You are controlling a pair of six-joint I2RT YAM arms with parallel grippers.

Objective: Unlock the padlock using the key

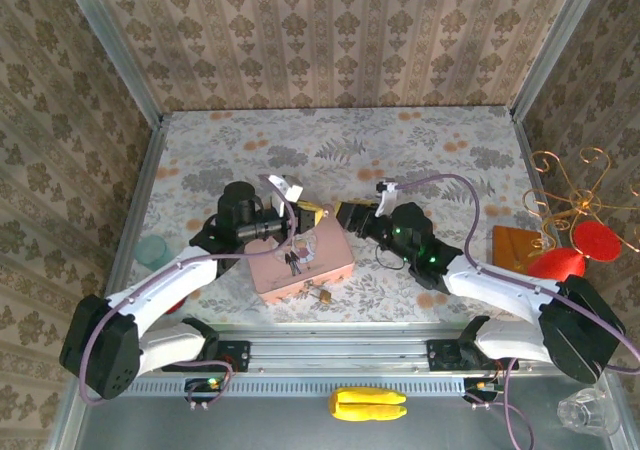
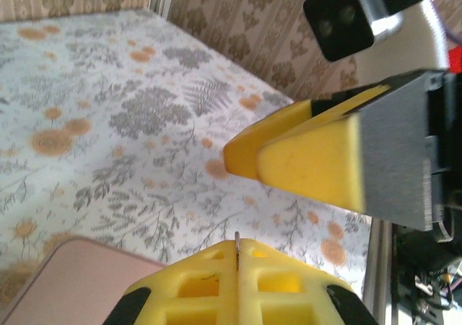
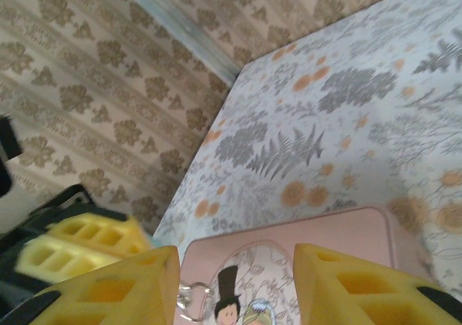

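Observation:
The pink tin (image 1: pixel 300 262) with a cartoon couple lies between the two arms. The tiny brass padlock (image 1: pixel 322 295) sits at the tin's near edge, by the table rail. Above the tin's far corner, my left gripper (image 1: pixel 308 213) is shut on the key (image 2: pixel 237 243), a thin grey sliver poking out between its yellow fingertips (image 2: pixel 216 267). Facing it, just to the right, my right gripper (image 1: pixel 346 215) is open, with the tin (image 3: pixel 339 227) below the gap between its fingers (image 3: pixel 133 282). A silvery ring (image 3: pixel 189 302) hangs by the right gripper's left finger.
A teal cup (image 1: pixel 150 251) stands at the left wall. At the right are a wooden block (image 1: pixel 515 245), red pieces (image 1: pixel 575 252) and a gold wire stand (image 1: pixel 565 195). A yellow object (image 1: pixel 368 403) and a clear cup (image 1: pixel 590 411) lie in front of the rail.

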